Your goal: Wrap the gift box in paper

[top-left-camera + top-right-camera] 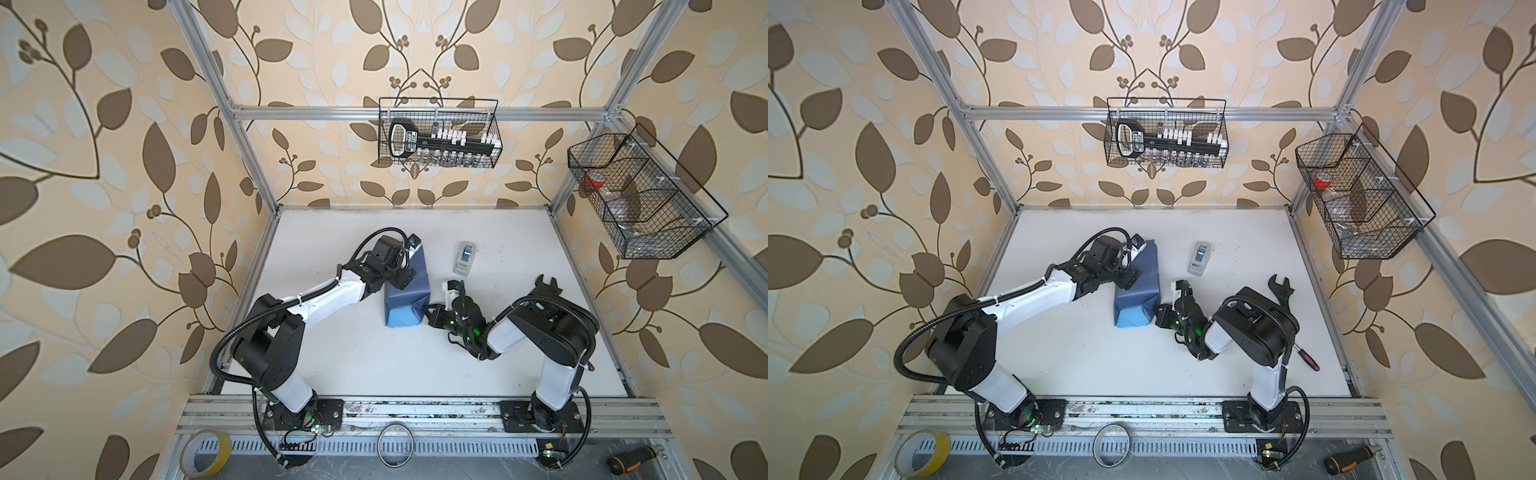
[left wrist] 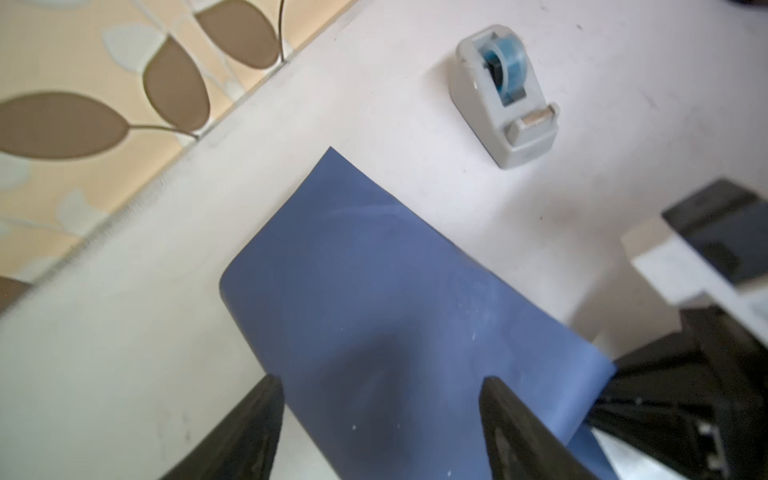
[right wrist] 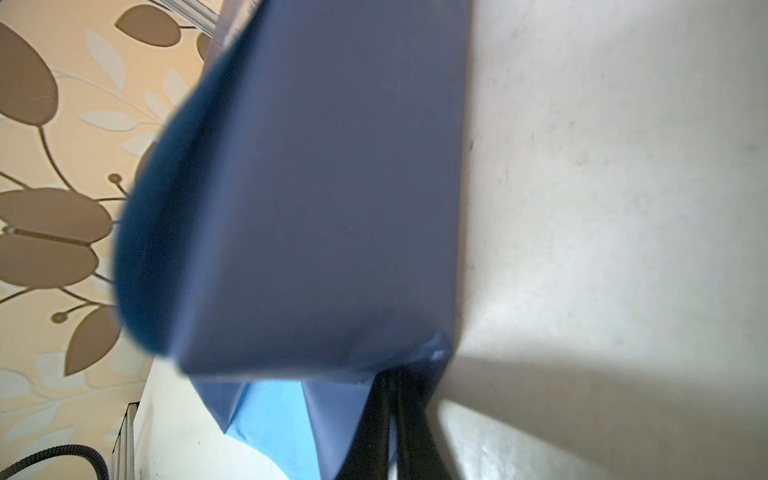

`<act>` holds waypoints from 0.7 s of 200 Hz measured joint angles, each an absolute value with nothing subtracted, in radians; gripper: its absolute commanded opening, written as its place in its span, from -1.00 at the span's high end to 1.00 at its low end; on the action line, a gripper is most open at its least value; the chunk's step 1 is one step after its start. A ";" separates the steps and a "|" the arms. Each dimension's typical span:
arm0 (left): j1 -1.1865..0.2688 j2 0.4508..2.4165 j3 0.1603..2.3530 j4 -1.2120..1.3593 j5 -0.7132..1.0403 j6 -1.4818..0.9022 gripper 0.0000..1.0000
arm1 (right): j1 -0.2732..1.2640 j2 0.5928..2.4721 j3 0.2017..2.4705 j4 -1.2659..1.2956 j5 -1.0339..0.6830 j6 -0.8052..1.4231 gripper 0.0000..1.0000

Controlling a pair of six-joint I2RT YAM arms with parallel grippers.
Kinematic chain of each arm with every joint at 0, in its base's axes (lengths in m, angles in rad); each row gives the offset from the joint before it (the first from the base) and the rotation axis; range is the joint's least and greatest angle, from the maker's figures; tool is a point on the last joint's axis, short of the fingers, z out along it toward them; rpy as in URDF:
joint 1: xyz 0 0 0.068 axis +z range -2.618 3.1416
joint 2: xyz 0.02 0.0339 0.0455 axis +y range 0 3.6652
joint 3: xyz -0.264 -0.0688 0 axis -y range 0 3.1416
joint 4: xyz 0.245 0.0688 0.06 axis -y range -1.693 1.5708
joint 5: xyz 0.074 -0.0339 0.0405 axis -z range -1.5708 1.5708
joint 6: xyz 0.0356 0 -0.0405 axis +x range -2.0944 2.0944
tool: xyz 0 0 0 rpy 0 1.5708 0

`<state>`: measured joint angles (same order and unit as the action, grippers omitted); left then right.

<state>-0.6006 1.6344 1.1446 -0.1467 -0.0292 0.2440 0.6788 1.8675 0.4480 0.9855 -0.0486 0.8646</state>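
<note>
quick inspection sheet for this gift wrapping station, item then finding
surface: white table, faint marks, nothing spilled
job's things: paper folded slate side out around a block shape, light blue showing at the near end; gift box hidden
clutter: grey tape dispenser beyond the paper; wrench and red-handled screwdriver by the right arm
grippers: left gripper open over the paper; right gripper shut on a paper fold at the near right corner
cables: black conduit loops by the left arm's base, off the paper
surroundings: back wire basket and side wire basket on the frame; yellow tape roll on the front rail
</note>
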 measured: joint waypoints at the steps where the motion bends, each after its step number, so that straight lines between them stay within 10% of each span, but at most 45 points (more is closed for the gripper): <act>1: -0.601 1.638 1.150 -0.151 -0.029 0.242 -0.37 | 0.679 1.868 0.448 0.986 -0.049 0.865 0.81; 140: -0.600 1.776 1.194 -0.215 0.013 0.018 -0.13 | 0.709 1.819 0.480 0.859 0.001 0.863 0.69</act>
